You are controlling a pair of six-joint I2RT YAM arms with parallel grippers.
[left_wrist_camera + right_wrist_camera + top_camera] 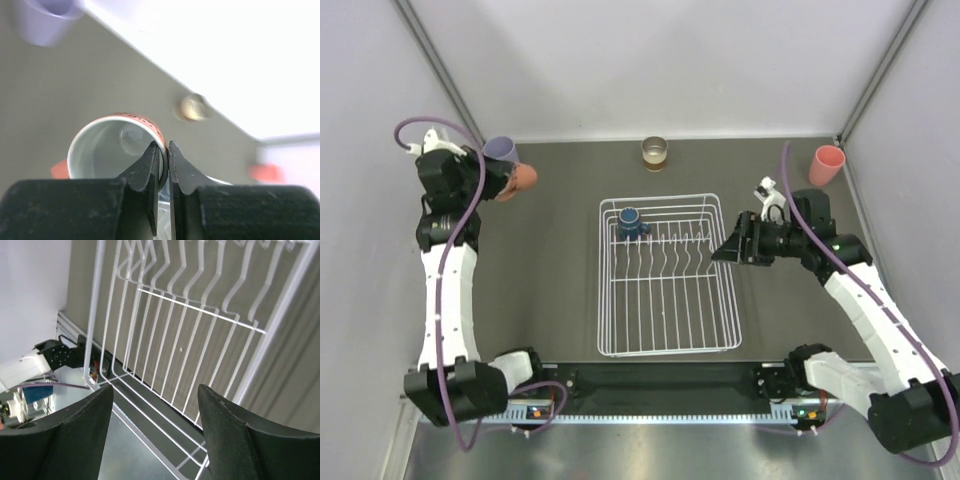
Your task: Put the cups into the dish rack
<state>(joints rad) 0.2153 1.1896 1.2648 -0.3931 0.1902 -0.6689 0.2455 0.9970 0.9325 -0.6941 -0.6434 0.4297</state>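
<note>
- Pinching the rim of the terracotta-orange mug [100, 150], the left gripper [164, 147] has one finger inside the wall and one outside, at the far left of the table [550, 300].
- The lavender tumbler [500, 149] sits just behind that mug.
- The right gripper [155, 435] is spread and empty, just beside the dish rack [670, 352], on its right side.
- The dark blue mug [631, 222] stands in the rack's far-left corner.
- The brownish cup [654, 152] is beyond the rack, and the pink tumbler [827, 165] is at far right.

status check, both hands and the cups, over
Left hand shut on orange mug rim. Right hand open, empty, at rack edge. Blue mug in rack. Nothing blocking.
</note>
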